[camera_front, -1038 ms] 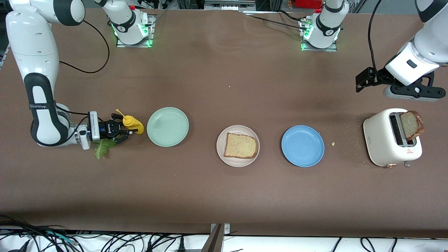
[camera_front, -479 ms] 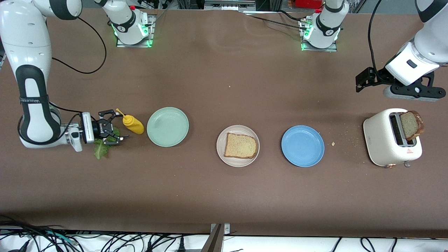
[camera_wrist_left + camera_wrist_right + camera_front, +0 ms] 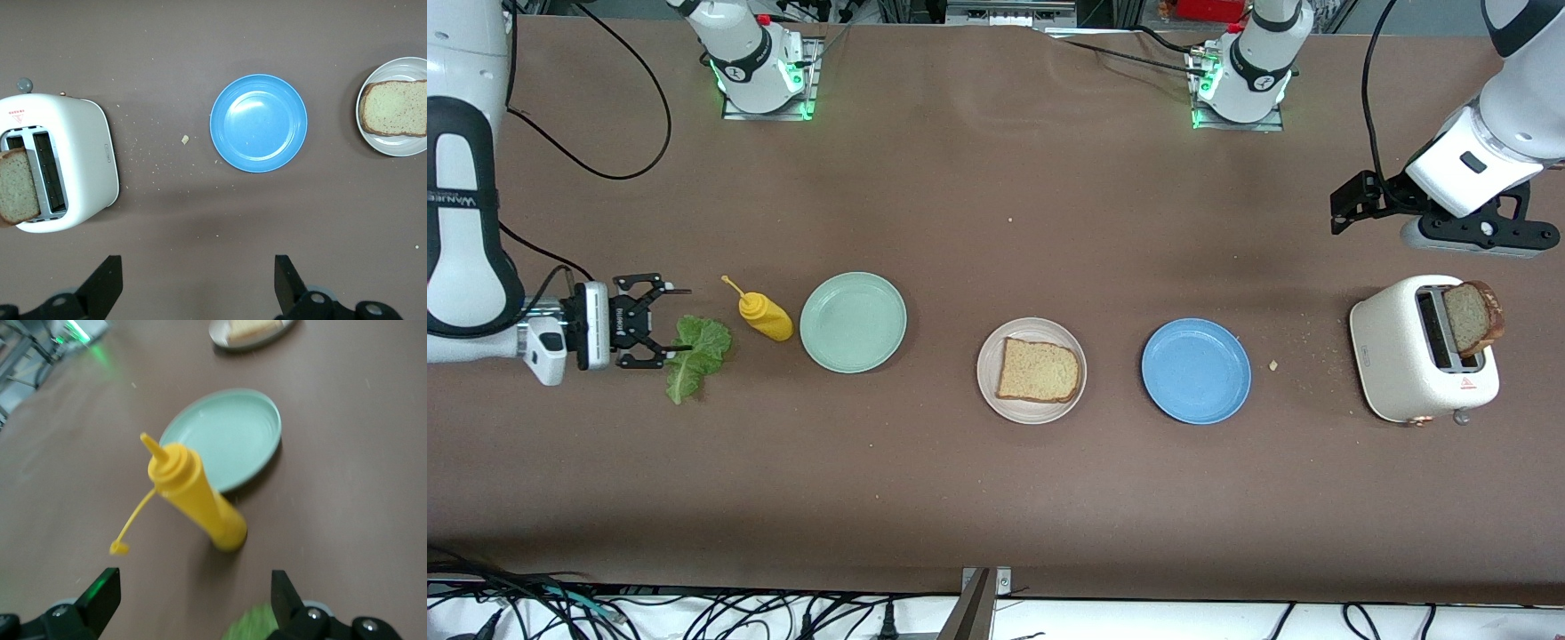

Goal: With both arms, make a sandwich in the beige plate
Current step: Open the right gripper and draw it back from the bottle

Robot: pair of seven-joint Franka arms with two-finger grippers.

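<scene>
The beige plate (image 3: 1032, 411) sits mid-table with one bread slice (image 3: 1039, 370) lying on it. A second bread slice (image 3: 1472, 318) stands up out of the white toaster (image 3: 1400, 356) at the left arm's end. A green lettuce leaf (image 3: 694, 351) lies flat on the table beside the yellow mustard bottle (image 3: 765, 316). My right gripper (image 3: 676, 320) is open low at the leaf's edge, holding nothing; the leaf (image 3: 253, 623) shows by one finger (image 3: 285, 597). My left gripper (image 3: 198, 287) hangs open and empty over bare table beside the toaster (image 3: 80, 153), its hand (image 3: 1476, 238) above it.
A pale mint-green plate (image 3: 853, 322) lies between the mustard bottle and the beige plate. A blue plate (image 3: 1196, 371) lies between the beige plate and the toaster. Crumbs are scattered near the toaster. The bottle (image 3: 200, 497) stands upright just ahead of the right gripper.
The right gripper opened, let go of the mustard bottle and drew back toward the right arm's end of the table. The leaf now lies uncovered. The left arm has not moved.
</scene>
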